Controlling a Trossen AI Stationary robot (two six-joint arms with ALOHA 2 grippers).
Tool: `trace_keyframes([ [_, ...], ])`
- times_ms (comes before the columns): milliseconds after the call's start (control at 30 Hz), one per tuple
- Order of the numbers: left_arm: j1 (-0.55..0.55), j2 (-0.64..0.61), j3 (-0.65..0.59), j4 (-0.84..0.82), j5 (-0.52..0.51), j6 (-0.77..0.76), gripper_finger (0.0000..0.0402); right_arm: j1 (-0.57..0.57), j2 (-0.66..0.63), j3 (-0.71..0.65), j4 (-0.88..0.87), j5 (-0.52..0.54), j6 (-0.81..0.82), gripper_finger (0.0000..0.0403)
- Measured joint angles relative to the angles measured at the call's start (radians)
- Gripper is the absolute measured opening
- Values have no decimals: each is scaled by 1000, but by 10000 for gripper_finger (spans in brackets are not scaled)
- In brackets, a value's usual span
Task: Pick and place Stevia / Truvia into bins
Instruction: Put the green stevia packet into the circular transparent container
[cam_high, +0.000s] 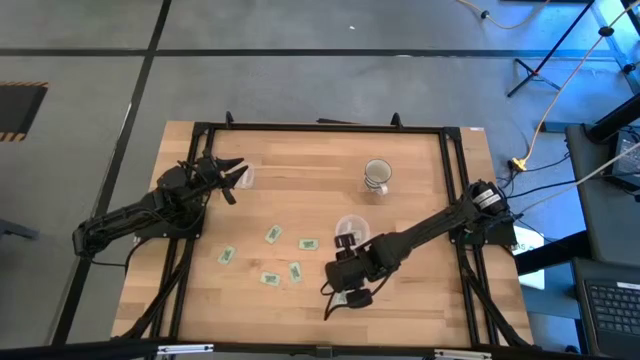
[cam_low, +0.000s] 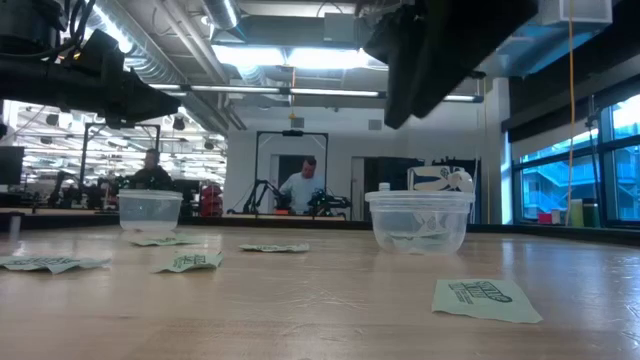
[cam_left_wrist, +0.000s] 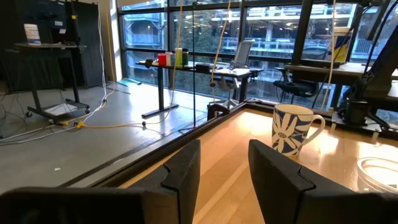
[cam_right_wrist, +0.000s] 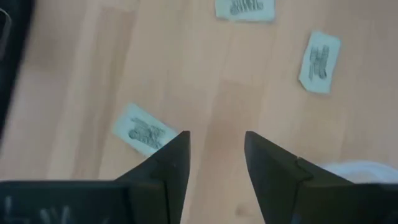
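Observation:
Several pale green Stevia sachets lie flat on the wooden table: in the high view one sachet (cam_high: 274, 234), another (cam_high: 308, 243) and a third (cam_high: 269, 279). The low view shows a sachet (cam_low: 485, 298) close by. Two clear plastic bins stand upright, one bin (cam_high: 352, 230) mid-table, the other bin (cam_high: 244, 177) beside my left gripper (cam_high: 235, 175). My right gripper (cam_high: 340, 285) hovers open above the table and points down; its wrist view shows a sachet (cam_right_wrist: 143, 134) just beside the fingers (cam_right_wrist: 214, 140). My left gripper (cam_left_wrist: 224, 149) is open and held level.
A white mug with dark markings (cam_high: 377, 177) stands toward the far edge, also seen as the mug (cam_left_wrist: 292, 127) past the left fingers. A black frame (cam_high: 320, 127) borders the table. People show in the room behind, in the low view.

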Motion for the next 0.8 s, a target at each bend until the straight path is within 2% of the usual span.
trace_keyframes([
  [233, 0, 0, 0, 0, 0, 0, 130, -1, 0, 0, 15, -21, 49, 156],
  [467, 0, 0, 0, 0, 0, 0, 130, 0, 0, 0, 19, -39, 26, 156],
  [667, 0, 0, 0, 0, 0, 0, 130, -1, 0, 0, 91, -40, 77, 156],
  [800, 0, 0, 0, -1, 0, 0, 130, 0, 0, 0, 151, -42, 52, 157],
])
